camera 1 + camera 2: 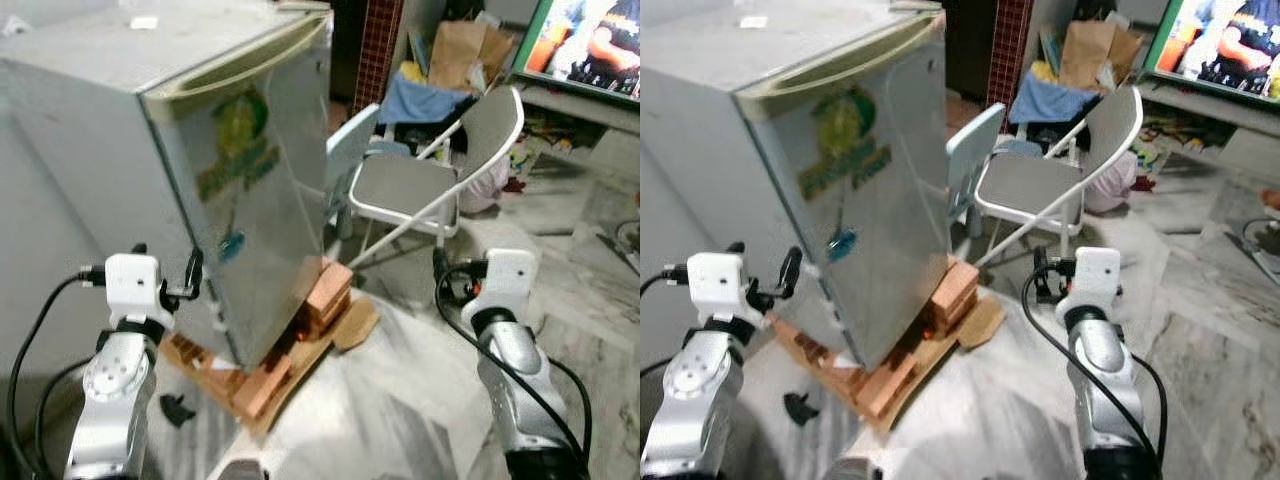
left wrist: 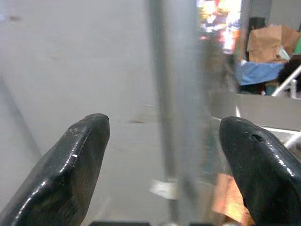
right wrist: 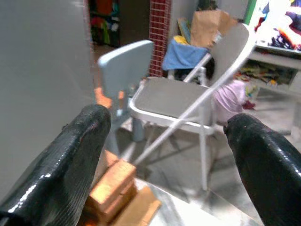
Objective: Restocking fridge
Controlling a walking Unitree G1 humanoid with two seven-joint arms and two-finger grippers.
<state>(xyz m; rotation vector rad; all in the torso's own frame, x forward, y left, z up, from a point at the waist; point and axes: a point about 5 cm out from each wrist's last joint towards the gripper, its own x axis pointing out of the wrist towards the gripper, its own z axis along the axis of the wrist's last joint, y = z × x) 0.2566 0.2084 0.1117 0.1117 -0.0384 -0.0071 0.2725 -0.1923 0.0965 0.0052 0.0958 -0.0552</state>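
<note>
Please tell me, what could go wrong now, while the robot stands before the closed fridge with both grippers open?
1. The fridge stands on loose bricks; a hard pull on its door could perhaps rock it.
2. The left gripper sits at the door's edge with nothing gripped, so it might slip off.
3. The folding chair stands close beside the fridge, near the right gripper, and could block the opening door.

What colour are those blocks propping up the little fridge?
The bricks under the fridge are orange-brown, clearest in the left eye view.
</note>
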